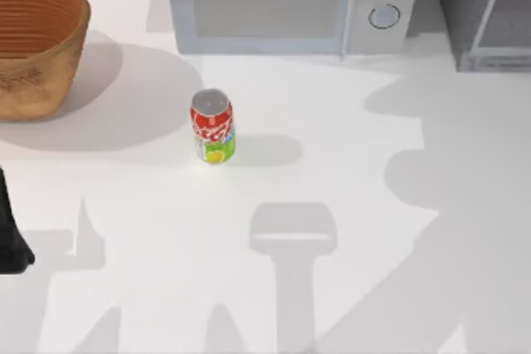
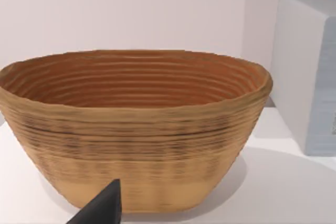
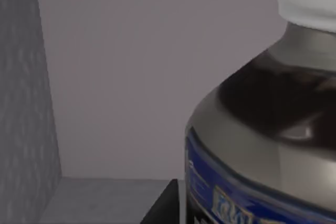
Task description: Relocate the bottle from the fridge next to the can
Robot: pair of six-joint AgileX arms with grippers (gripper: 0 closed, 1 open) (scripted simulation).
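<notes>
Top view: can point(image 1: 212, 125) upright mid-table, left of centre; fridge point(image 1: 485, 10) at far right corner; left arm parked at left edge. Right wrist view: bottle point(image 3: 262, 145) close up inside grey walls; right pincer state cannot tell.

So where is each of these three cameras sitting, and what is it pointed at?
Top view: above the table, looking down at the can, basket, microwave and fridge; the left arm shows at the left edge.
Left wrist view: low, facing the basket; one dark fingertip shows.
Right wrist view: inside the fridge, close to the bottle; a dark fingertip shows.
Shared: top and left wrist views both show basket and microwave.
</notes>
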